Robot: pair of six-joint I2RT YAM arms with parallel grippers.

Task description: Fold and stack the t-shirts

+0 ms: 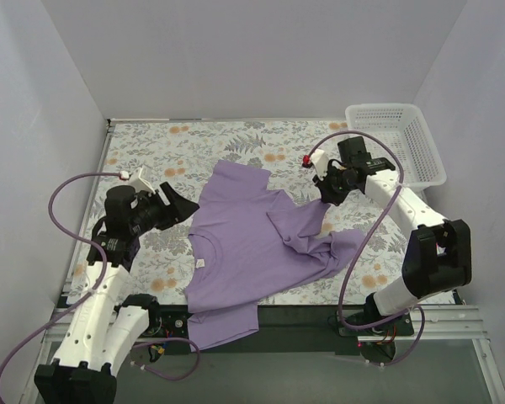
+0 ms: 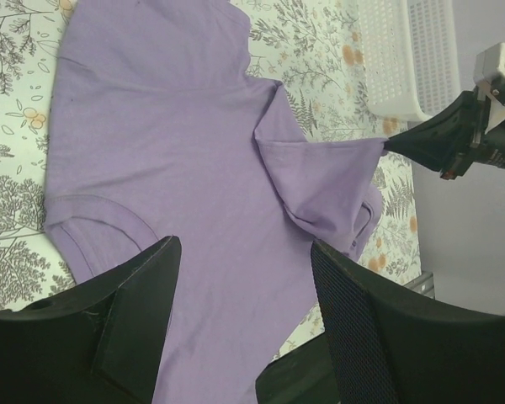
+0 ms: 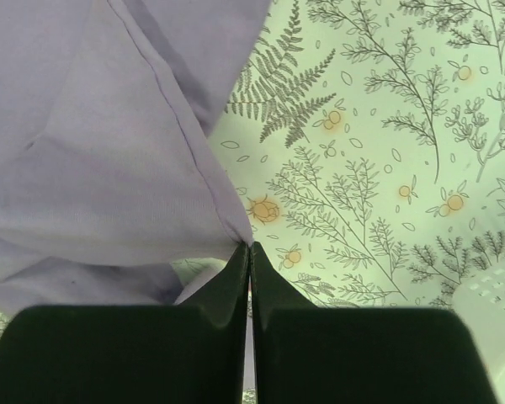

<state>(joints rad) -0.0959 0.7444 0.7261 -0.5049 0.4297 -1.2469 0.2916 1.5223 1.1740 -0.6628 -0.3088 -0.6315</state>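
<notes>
1. T-shirt fabric was pinched between the right gripper fingers, which were pressed together with no gap. They held a stitched edge of the lavender cloth.
2. From that pinch the cloth rose into a taut peak, with folds running back down to the rest of the garment. In the left wrist view the peak ended at the dark fingertips.
3. The left gripper had its fingers spread wide and held nothing. It hovered over the left side of the shirt, near the curved collar seam.
4. The shirt lay spread across the middle of the table and rumpled on its right side, where a bunched fold sat below the right gripper. A small white neck label showed at the collar. One part of the shirt hung over the near edge onto the dark strip between the arm bases.
5. The table was covered by a pale floral sheet printed with grey ferns and orange blossoms. It lay flat around the shirt.
6. A white lattice basket stood at the far right corner of the sheet, well apart from the shirt and beyond the right arm.
7. A purple cable looped along each arm.
8. Plain pale walls enclosed the table on the left, far and right sides.
</notes>
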